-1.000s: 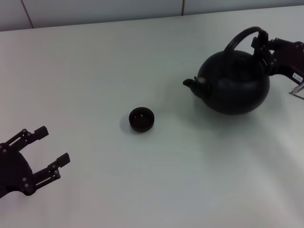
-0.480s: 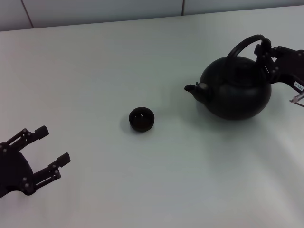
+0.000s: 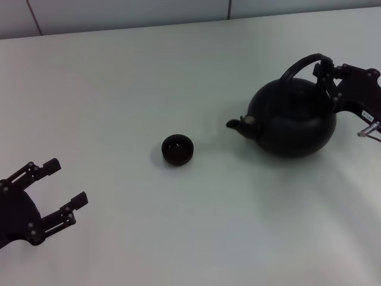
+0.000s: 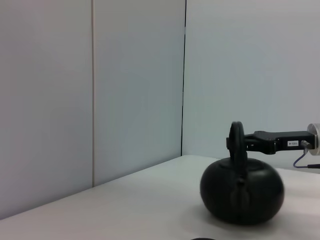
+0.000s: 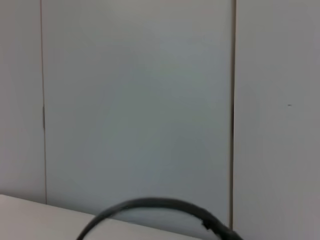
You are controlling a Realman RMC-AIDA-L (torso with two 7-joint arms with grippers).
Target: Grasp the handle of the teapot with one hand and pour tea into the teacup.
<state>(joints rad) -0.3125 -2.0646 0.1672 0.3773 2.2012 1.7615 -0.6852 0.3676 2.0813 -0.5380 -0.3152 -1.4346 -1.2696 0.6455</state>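
White table [image 3: 119, 77] (panelled wall [image 4: 135, 85] behind)

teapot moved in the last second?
Yes. The teapot, held by the right gripper, has tipped, its spout dropping toward the teacup, which stayed put.

Right wrist view: only the handle [image 5: 160, 210] arc shows, cut off at the bottom edge. Left wrist view: teacup [image 4: 202, 239] is a sliver at the bottom edge. Head view: left claw [image 3: 62, 190] arm cropped at lower left; right claw [image 3: 326, 70] arm cropped at right edge.

A small white label [image 4: 292, 143] sits on the right arm; its print is unreadable.
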